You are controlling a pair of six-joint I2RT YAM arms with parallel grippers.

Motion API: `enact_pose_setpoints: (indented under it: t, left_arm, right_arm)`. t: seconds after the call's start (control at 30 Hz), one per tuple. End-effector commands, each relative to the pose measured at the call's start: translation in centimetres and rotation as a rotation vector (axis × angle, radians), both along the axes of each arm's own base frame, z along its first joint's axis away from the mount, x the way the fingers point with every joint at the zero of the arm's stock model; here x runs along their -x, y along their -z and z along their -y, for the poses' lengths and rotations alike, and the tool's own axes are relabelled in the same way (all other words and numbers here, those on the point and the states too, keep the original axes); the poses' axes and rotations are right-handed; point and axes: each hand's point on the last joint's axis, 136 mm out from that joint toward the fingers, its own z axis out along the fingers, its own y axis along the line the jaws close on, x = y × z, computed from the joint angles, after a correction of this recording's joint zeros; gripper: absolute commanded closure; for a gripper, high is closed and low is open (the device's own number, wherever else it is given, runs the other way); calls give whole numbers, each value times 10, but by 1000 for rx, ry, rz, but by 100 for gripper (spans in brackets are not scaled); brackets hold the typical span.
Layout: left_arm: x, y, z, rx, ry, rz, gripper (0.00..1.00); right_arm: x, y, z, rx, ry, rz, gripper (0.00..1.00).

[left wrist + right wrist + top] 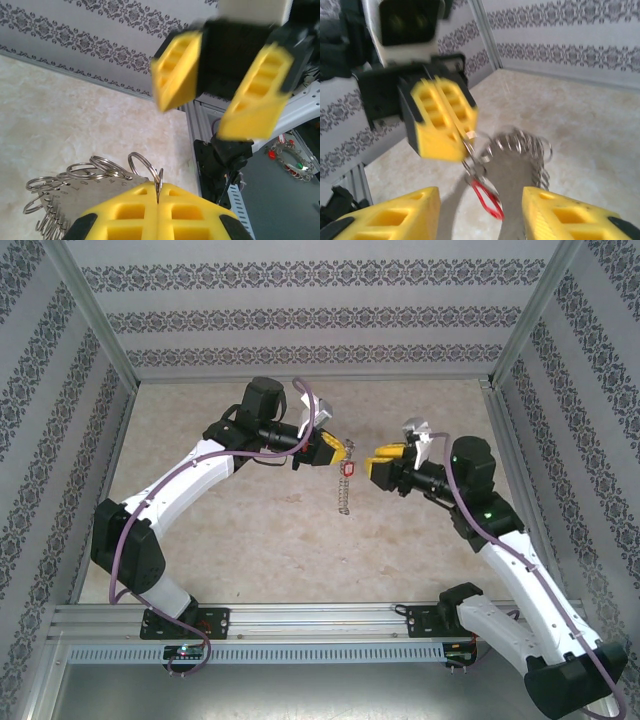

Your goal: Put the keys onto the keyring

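Over our beige table (240, 550) we count one keyring (344, 496) and one red-headed key (348, 469), dangling from the left gripper (343, 449) pinching the keyring; right gripper (372, 462) beside it spread, apart.

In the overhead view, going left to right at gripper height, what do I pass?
Left arm → left gripper, shut on the keyring → right gripper, open → right arm. The keyring and the red-headed key hang straight below the left gripper's tip, so they get no separate place.
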Motion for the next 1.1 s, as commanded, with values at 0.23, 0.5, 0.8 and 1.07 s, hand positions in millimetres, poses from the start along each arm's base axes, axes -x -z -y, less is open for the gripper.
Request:
enact_pose_setpoints:
  t: [0.23, 0.5, 0.8, 1.07]
  left_arm:
    - [17, -50, -4, 109, 91, 76, 100]
    - [20, -56, -3, 122, 117, 66, 100]
    - [22, -56, -2, 128, 131, 58, 100]
    - [21, -55, -3, 123, 125, 62, 100]
  right_arm:
    - [18, 13, -12, -80, -116, 27, 43]
    - [16, 7, -27, -90, -174, 55, 43]
    - [8, 2, -45, -85, -223, 72, 54]
    - [25, -5, -54, -95, -296, 81, 100]
